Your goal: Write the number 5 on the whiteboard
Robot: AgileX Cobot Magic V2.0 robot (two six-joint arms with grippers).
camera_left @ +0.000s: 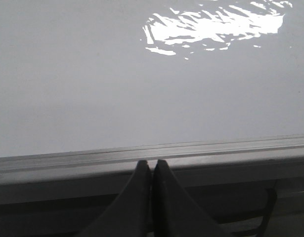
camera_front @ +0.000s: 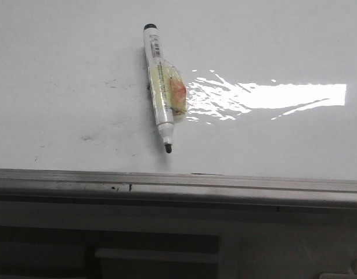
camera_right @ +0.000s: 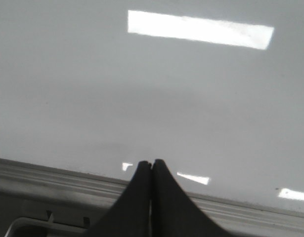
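One marker (camera_front: 159, 87) lies uncapped on the whiteboard (camera_front: 62, 70), tip at 6 o'clock near the rail (camera_front: 224, 185), glare (camera_front: 271, 96) at its 3 o'clock. Left gripper (camera_left: 152, 165) and right gripper (camera_right: 151, 165) are clenched empty over the rail. No 5 shows.

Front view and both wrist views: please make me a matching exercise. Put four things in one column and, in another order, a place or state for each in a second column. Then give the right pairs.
Column 1
1. marker
2. left gripper
3. whiteboard
4. glare patch

Column 2
A. shut, holding nothing, over the grey rail
B. bright, just right of the marker in the front view
C. lies flat on the board, uncapped tip toward the rail
D. glossy white, only faint grey smudges, no 5 written yet

Pairs: 1-C, 2-A, 3-D, 4-B

The right gripper is shut as well.
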